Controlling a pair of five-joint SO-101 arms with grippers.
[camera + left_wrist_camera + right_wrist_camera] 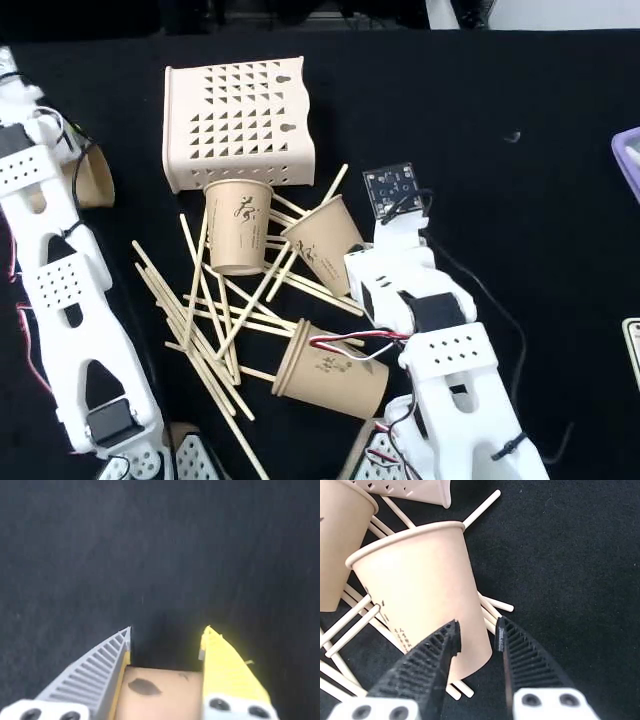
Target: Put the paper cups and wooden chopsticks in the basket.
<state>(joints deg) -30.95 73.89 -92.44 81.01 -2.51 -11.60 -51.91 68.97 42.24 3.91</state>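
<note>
At the basket's 5 o'clock, a tipped cup is straddled by the parted right gripper; closure is judged next. A second cup is clenched by the left gripper.

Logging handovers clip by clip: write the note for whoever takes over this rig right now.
Left gripper: shut on a brown paper cup, away from the pile.
Right gripper: open, fingers straddling the base of the middle beige paper cup.
The beige perforated plastic basket lies on the black table. One beige cup by the basket, one nearer cup and the scattered wooden chopsticks lie in front of it.
Done: nothing visibly in the basket.
Left: four cups, all chopsticks.
</note>
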